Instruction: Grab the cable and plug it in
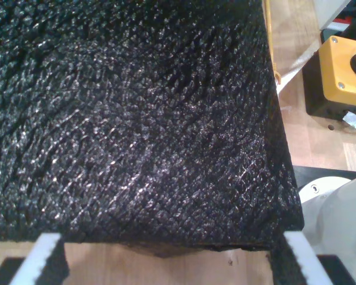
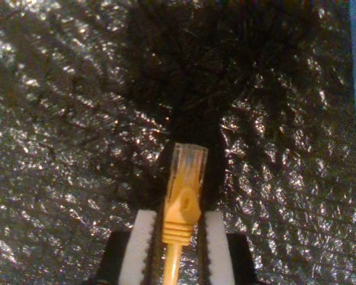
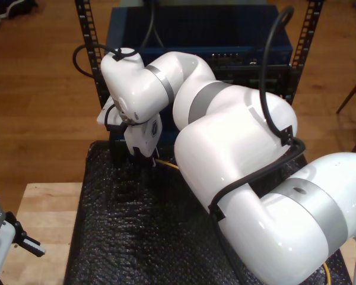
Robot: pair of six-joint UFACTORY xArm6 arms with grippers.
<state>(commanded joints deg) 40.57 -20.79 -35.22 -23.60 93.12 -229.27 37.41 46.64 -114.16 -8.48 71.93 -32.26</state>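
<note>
My second gripper (image 2: 179, 249) pinched the cable (image 2: 181, 205) behind its clear plug, low over the black bubble mat (image 2: 59, 148); the grab looked done; next, carrying it to the rack (image 3: 249, 56). My first gripper (image 1: 166, 261) seemingly stood spread, empty.

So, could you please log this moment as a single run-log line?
second gripper: shut on cable behind plug | plug: over black mat, unplugged | first gripper: open, beside mat
</note>
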